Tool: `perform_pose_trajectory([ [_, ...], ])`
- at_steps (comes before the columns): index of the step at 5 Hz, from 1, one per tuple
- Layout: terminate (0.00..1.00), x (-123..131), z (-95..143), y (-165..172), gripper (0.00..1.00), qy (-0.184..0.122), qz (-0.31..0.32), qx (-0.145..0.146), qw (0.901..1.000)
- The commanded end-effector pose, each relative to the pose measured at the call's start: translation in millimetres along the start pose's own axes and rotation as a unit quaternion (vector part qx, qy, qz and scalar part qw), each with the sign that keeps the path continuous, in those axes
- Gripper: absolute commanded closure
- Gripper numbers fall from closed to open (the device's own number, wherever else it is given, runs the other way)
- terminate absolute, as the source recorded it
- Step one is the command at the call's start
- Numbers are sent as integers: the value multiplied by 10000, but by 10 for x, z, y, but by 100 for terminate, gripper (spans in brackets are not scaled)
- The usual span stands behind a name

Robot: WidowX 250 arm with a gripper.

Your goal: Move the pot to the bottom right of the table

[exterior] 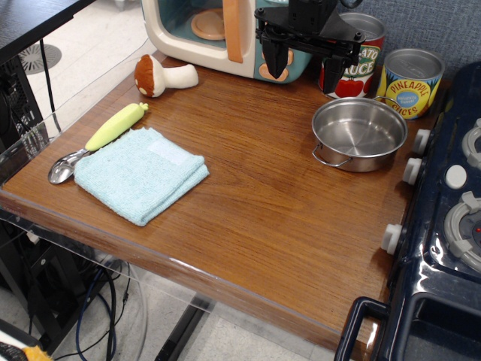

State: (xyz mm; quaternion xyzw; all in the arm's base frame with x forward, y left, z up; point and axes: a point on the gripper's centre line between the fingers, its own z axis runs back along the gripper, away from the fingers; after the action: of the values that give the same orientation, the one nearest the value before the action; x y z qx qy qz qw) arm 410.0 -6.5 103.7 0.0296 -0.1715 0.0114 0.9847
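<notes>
Reach step, nothing gripped yet: your gripper (312, 60) hangs at top centre, fingers apart. Pot (359, 133) sits right of centre on the worktop (255, 218), beside the cans (383, 69). Next, drop onto its rim, then carry to lower right.

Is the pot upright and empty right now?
Upright and empty: the pot sits flat on the table, mouth up, its bare steel bottom showing with nothing inside.
</notes>
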Motion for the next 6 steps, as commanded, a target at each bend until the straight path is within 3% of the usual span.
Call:
perform_pose_trajectory([
  [1,0,0,0,0,0,0,0,0,10000],
  [2,0,-24,-123,71,0,-52,49,-613,9981],
  [3,0,-42,-282,34,0,65,242,-772,9967],
  [4,0,-62,-435,-31,0,198,289,-846,9958],
  [6,0,7,-535,-180,0,178,150,-665,9975],
])
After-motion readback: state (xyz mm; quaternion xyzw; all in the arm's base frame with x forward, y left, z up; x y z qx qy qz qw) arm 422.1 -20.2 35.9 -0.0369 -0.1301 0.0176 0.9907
